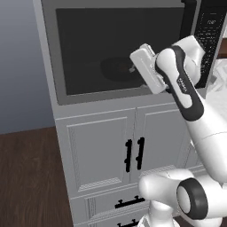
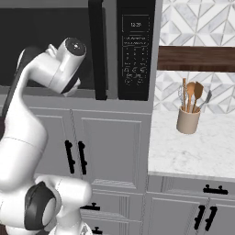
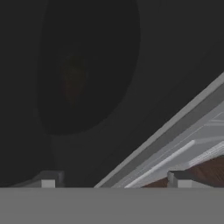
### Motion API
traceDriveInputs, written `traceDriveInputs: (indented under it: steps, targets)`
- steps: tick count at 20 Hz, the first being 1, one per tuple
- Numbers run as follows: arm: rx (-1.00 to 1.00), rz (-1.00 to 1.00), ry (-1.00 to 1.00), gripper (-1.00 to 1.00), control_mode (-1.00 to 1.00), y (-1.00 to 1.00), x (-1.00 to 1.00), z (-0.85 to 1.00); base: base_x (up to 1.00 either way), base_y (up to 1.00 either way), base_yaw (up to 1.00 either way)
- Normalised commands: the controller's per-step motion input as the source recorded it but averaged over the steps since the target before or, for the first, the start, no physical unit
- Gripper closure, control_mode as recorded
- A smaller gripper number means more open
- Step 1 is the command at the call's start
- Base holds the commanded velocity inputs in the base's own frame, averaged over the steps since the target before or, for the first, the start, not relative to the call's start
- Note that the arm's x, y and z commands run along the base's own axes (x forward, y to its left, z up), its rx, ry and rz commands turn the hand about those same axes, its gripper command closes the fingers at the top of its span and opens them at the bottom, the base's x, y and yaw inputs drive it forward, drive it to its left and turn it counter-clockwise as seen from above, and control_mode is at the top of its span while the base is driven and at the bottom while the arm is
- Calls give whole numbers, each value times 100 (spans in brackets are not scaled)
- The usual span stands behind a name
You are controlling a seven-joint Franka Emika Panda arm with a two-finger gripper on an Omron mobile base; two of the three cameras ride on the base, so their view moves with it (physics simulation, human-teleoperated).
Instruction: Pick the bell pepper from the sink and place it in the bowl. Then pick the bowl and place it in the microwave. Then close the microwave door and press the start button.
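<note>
- The microwave door [image 1: 119, 48] stands shut; through its tinted window the black bowl [image 3: 87, 65] and a faint reddish bell pepper [image 3: 72, 78] show dimly inside.
- The gripper [image 3: 113, 179], fingers spread and empty, faces the glass.
- The start button on the control panel [image 2: 135, 50] looks stiff and small; one fingertip should press it squarely.

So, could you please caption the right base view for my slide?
White arm raised before the closed microwave door, its black control panel alongside, utensil holder on the marble counter.

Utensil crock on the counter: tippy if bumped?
Probably somewhat. The utensil crock is narrow, and its wooden spoons stand well above the rim, so it is likely top-heavy. It sits on a smooth marble counter, so it may slide first.
</note>
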Motion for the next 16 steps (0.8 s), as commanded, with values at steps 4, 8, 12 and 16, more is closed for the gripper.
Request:
traceDriveInputs:
  steps: [4,8,12,16]
  targets:
    - [0,6,3,-100,-100,0,46,-40,0,0,0]
    - [0,4,3,-100,-100,0,40,-42,0,0,0]
    - [0,-3,0,-100,-100,0,-53,-11,0,0,0]
    - [1,-23,-11,-100,-100,-7,-100,-3,0,0,0]
